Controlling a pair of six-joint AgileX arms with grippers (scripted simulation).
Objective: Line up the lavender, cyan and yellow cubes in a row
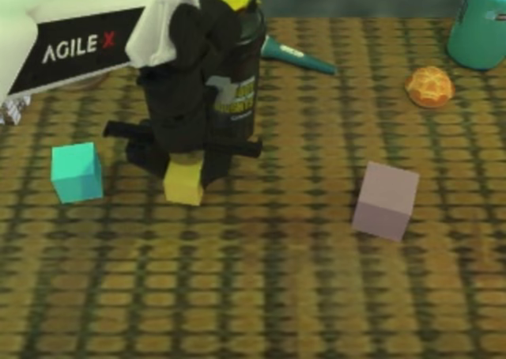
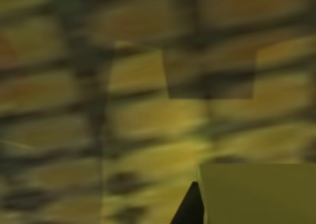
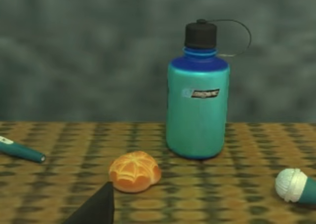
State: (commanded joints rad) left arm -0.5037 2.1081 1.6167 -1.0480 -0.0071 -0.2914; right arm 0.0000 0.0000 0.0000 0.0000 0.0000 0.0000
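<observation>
Left end effector [image 1: 183, 169], seen from the top view, points down over the yellow cube [image 1: 183, 183], its black body covering the cube's upper edge; it appears clenched on the cube, probably to set it in line. The cyan cube [image 1: 77, 171] sits just to the left on the worktop [image 1: 261, 296], and the lavender cube [image 1: 386, 201] lies well apart to the right. So the row is judged unfinished. A dark can [image 1: 237, 82] stands close behind the arm, a teal pen-like tool [image 1: 299, 57] beyond it, an orange bun [image 1: 429, 86] and a teal bottle [image 1: 482, 23] at the far right.

Left wrist view: the yellow cube [image 2: 256, 194] fills one corner, a black fingertip [image 2: 190, 209] pressed against its side, with woven cloth beneath.

Right wrist view: the right arm is parked, showing the bottle [image 3: 197, 108], the bun [image 3: 134, 171], the pen-like tool [image 3: 19, 151] and a white-capped teal object [image 3: 296, 185]; only a dark finger [image 3: 96, 209] shows, so its grip cannot be told.
</observation>
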